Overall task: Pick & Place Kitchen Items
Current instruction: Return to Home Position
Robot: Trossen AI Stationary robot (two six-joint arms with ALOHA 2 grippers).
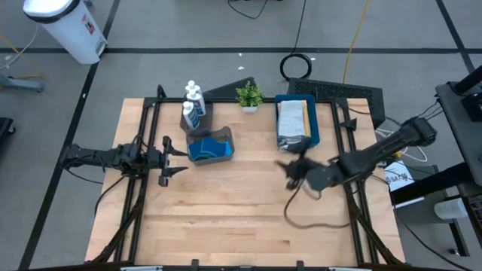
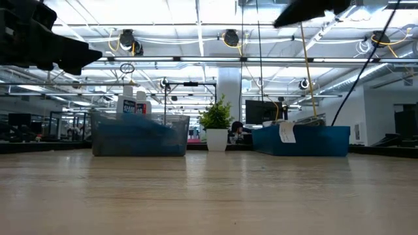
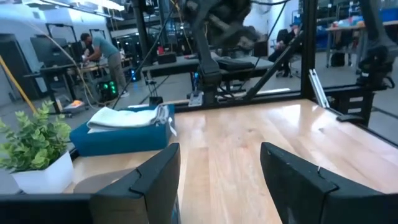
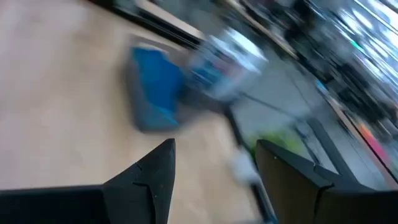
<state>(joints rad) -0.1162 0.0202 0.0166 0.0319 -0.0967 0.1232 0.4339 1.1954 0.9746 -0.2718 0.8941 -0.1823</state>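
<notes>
Where the high view looks straight down, you find the left claw (image 1: 181, 160) at left-centre of the frame, over the wooden worktop (image 1: 241, 218) and just left of the lower bin (image 1: 228, 154). Its fingers stand apart with nothing between them; the left wrist view shows the same gap, bare wood beyond it.

The right claw (image 1: 288, 170) sits a little right of centre, over open wood with its upper finger over the near edge of the blue tray. Its own wrist view shows two dark fingers spread wide and empty: released.

Task items, as you can check them:
- Blue sponges (image 1: 203, 151) lie inside the lower bin, upper centre-left of the high view. In the low view they read as a blue mass behind the bin wall.
- White bottles (image 1: 193, 102) with blue labels stand upright in the upper bin (image 1: 205, 119), which touches the lower bin's far side.
- Folded cloths (image 1: 292, 120) lie stacked in the blue tray (image 1: 315, 128), upper centre-right of the high view.

A potted plant (image 1: 249, 95) stands between the upper bin and the tray, near the worktop's far edge.

In the upper left of the left wrist view, a person (image 3: 107, 55) bends over a bench in the room behind.
</notes>
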